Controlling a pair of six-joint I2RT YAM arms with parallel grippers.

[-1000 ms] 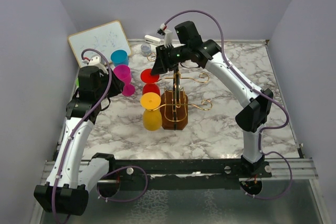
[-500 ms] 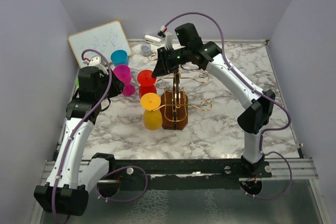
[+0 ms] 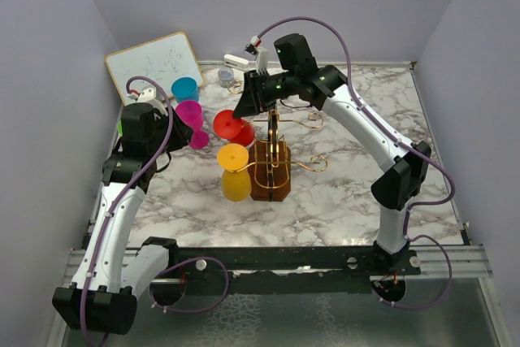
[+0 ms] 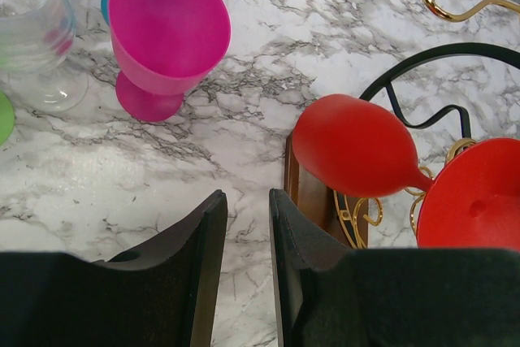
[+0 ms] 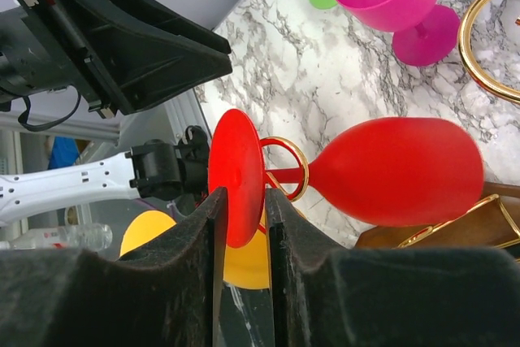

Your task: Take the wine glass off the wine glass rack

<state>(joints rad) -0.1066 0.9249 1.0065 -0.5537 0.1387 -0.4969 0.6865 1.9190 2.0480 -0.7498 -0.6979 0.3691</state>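
The red wine glass (image 5: 398,170) lies tilted on its side, its stem still inside a gold ring hook (image 5: 286,170) of the wine glass rack (image 3: 270,170). My right gripper (image 5: 241,193) is part open around the glass's round foot (image 5: 236,175), edge-on between the pads. In the top view the right gripper (image 3: 245,110) is just left of the rack post, with the red glass (image 3: 230,125) below it. A yellow glass (image 3: 235,186) hangs on the rack's left side. My left gripper (image 4: 244,199) is nearly closed and empty, high over the marble left of the rack base (image 4: 313,193).
A pink glass (image 3: 195,123), a blue glass (image 3: 185,88) and a whiteboard (image 3: 154,62) stand at the back left. A clear glass (image 4: 32,30) stands beside the pink one (image 4: 166,30). Free gold hook arms (image 3: 313,162) reach right of the post.
My right gripper has shifted slightly and swung the red glass round, so its bowl now points further right. The left arm has not moved.
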